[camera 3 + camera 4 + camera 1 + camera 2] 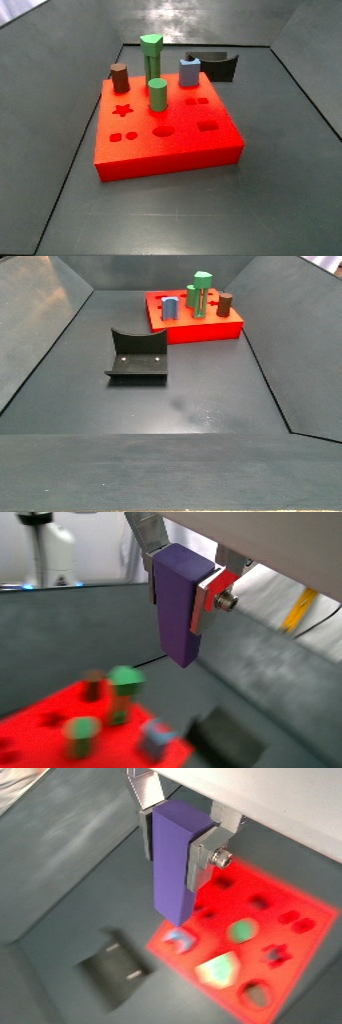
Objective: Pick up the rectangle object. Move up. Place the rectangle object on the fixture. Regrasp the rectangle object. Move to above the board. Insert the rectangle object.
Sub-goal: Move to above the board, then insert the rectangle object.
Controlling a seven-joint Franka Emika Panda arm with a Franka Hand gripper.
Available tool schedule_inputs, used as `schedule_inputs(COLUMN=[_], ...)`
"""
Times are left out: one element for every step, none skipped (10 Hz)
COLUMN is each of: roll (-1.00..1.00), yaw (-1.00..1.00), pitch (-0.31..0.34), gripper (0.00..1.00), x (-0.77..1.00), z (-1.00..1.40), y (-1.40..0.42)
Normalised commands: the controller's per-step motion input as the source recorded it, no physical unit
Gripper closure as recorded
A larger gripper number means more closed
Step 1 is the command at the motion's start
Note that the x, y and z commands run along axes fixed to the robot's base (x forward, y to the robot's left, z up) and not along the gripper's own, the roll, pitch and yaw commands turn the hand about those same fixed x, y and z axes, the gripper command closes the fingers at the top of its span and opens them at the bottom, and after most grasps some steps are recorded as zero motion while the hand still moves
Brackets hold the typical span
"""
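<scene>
Your gripper (187, 574) hangs high above the floor, its silver fingers (205, 850) clamped on the upper end of the rectangle object (177, 607), which hangs upright and clear of everything in both wrist views. Neither side view shows the gripper or the purple block.

The board (167, 148) sits at the centre of a side view, carrying two green pegs (151, 58), a brown peg (119, 77) and a light-blue peg (190, 72).

The fixture (138, 356) stands bare, centre-left in a side view, near the board but apparently not touching it.
</scene>
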Motion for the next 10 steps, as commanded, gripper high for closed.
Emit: schedule_inputs(roll=[-1.0, -1.0, -0.99, -0.68, -0.44, -0.25, -0.03, -0.12, -0.08, 0.12], yaw=[-0.21, -0.2, -0.19, -0.12, -0.06, -0.03, 0.0, 0.0, 0.12, 0.13], pitch=[-0.121, -0.12, -0.096, -0.044, -0.028, -0.013, 0.0, -0.069, 0.0, 0.067], gripper=[1.0, 1.0, 1.0, 1.0, 1.0, 1.0, 1.0, 1.0, 1.0, 1.0], x=[-0.7, -0.46, -0.27, -0.14, -0.08, -0.04, 0.0, 0.0, 0.0, 0.54], z=[0.07, 0.05, 0.01, 0.01, 0.0, 0.0, 0.0, -0.15, 0.0, -0.54], y=[-0.74, -0.44, -0.23, -0.1, -0.04, -0.02, 0.0, 0.0, 0.15, -0.16])
